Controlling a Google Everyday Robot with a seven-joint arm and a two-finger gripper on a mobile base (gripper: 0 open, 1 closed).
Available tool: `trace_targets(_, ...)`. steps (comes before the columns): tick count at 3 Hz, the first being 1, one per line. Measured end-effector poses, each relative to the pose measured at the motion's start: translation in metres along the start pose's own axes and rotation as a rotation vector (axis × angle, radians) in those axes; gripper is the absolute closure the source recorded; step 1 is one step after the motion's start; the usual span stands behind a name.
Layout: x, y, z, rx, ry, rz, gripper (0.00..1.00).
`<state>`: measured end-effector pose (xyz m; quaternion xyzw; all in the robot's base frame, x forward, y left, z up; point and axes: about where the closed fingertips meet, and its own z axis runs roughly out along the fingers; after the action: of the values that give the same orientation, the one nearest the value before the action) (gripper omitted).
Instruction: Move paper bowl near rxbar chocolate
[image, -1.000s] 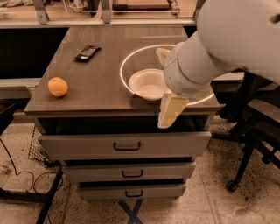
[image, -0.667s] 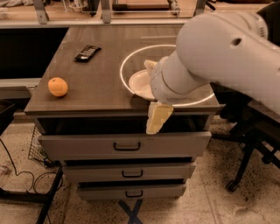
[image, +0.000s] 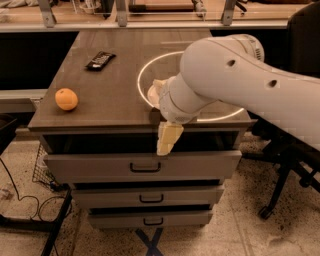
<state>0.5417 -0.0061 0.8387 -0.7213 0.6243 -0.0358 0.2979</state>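
Observation:
The rxbar chocolate, a black wrapped bar, lies at the back left of the brown cabinet top. The white paper bowl sits at the front middle of the top. Only a pale sliver of its left rim shows beside my arm. My gripper is at the bowl, over the cabinet's front edge, at the end of the big white arm that comes in from the right. The arm hides most of the bowl.
A round orange fruit sits at the front left of the top. A bright ring of light reflects on the surface around the bowl. Drawers lie below. An office chair base stands at the right, cables on the floor at the left.
My arm and gripper have swung left across the cabinet front and now cover most of the bowl. The bar and the orange have not moved.

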Motion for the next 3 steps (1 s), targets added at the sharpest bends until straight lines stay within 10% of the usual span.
trace_targets(3,0.083,-0.015,-0.005,-0.054,0.091,0.029,0.0)
